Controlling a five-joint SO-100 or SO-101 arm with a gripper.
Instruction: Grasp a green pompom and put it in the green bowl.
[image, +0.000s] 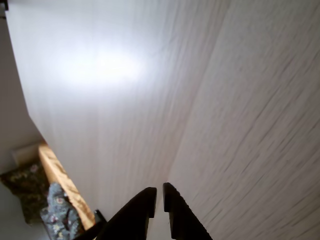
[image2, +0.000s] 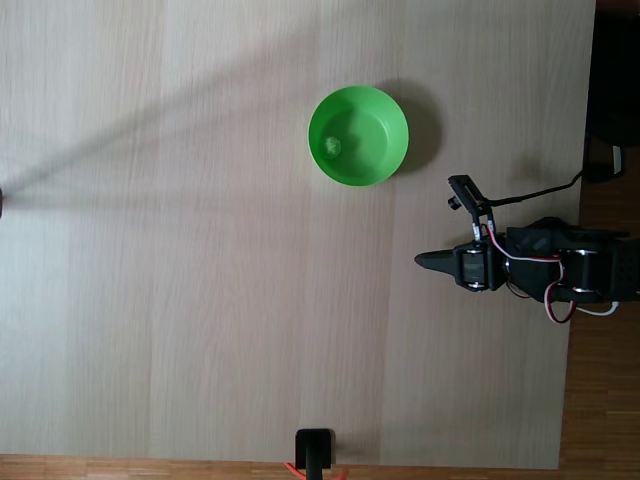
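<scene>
Wrist view: gripper (image: 159, 192) fingers nearly pressed together, a thin slit between the tips, nothing pinched, over bare pale table (image: 225, 100). Fixed view: green pompom (image2: 333, 146) lies inside green bowl (image2: 385, 112), left of centre. Arm folded at table's right edge, below the bowl, apart from it.

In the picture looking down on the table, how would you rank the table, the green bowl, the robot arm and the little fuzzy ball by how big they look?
Largest to smallest in the fixed view:
1. Table
2. Robot arm, though it stands higher and nearer the camera
3. Green bowl
4. Green pompom, lying inside the bowl
</scene>
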